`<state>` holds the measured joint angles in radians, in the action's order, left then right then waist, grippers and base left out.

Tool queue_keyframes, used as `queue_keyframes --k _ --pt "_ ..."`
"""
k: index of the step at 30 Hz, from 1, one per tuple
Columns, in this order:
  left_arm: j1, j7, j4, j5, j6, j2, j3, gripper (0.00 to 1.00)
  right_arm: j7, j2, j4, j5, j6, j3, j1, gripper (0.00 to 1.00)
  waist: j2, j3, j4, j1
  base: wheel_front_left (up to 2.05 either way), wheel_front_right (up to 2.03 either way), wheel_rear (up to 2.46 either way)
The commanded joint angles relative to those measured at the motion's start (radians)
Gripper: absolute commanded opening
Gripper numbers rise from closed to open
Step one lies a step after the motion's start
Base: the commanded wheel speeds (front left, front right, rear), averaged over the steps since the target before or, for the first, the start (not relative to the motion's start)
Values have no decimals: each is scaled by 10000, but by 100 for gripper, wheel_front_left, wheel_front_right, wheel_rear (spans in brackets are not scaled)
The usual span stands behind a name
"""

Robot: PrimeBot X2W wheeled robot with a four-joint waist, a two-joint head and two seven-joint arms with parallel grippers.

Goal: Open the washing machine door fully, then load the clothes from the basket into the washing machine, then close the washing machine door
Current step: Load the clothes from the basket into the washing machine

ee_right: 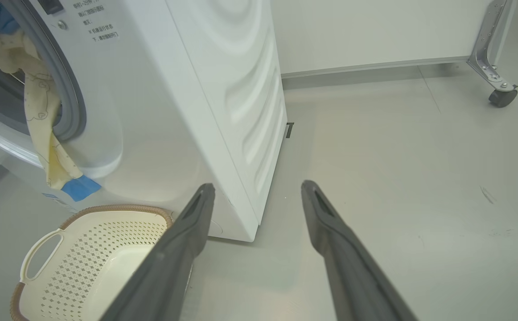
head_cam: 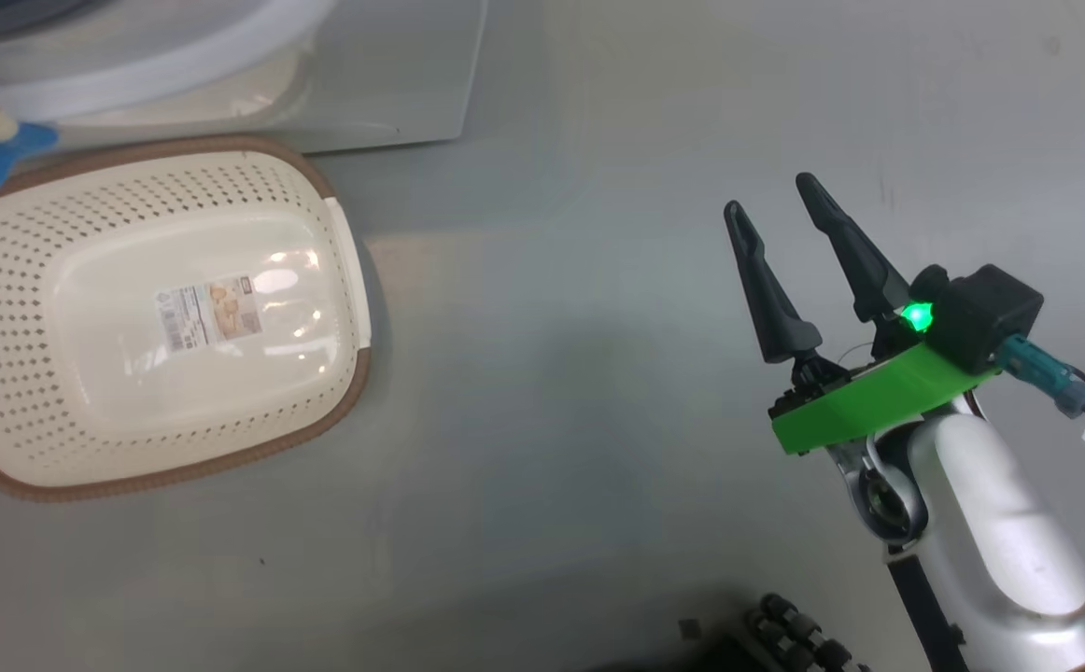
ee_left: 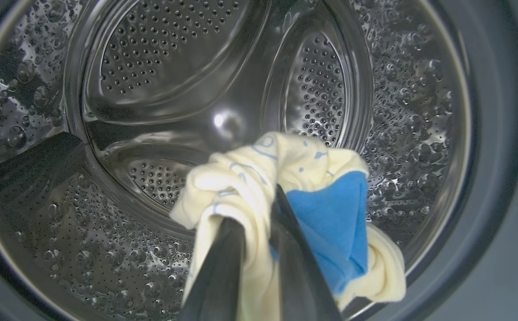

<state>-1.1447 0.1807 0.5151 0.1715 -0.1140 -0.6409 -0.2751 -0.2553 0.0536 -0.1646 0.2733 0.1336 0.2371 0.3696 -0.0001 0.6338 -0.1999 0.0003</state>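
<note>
Lower centre of frame: clothes [ee_left: 330,214] clamped in left end effector [ee_left: 255,204], before washing machine [ee_left: 161,80] drum; right end effector [head_cam: 768,193] fingers apart.

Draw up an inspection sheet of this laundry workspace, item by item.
Surface: smooth grey floor, a few faint scuffs.
Job's things: big white front-loading washing machine, its perforated steel drum open to view; small cream perforated plastic basket with brown rim, empty; pale yellow soft garment with blue cuff at the drum mouth, part hanging out over the grey gasket.
Clutter: nothing seen.
Grippers: left gripper, jaws shut on the garment; right gripper, jaws open, holding nothing, above the floor.
Cables: teal plug with dark wires by the right wrist.
Surroundings: white wall; metal frame leg on a black caster.
</note>
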Motion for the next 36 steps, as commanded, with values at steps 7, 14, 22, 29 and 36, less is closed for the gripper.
queue_keyframes --k 7,14,22,29,36 --pt "-2488 -154 755 -182 -144 -1078 -402 0 -65 -34 476 317 -29 267 199 100 1 1397 -602 -3 0 0 0" --pt "-4619 199 2283 -177 -163 -1098 -1049 0 -65 -34 638 607 -29 389 271 100 1 2074 -812 -3 0 0 0" --pt "-6221 689 3777 -476 -45 -1044 -1314 0 -65 -34 760 733 -29 674 309 100 1 2549 -1111 -3 0 0 0" --pt "-6944 789 4913 -860 -122 -884 -2034 0 -65 -34 823 805 -29 728 347 100 1 2760 -1173 -3 0 0 0" --pt "-7152 806 5517 -681 -155 -604 -2362 100 -65 -34 763 746 -29 741 442 100 1 2741 -1076 -3 0 0 0"
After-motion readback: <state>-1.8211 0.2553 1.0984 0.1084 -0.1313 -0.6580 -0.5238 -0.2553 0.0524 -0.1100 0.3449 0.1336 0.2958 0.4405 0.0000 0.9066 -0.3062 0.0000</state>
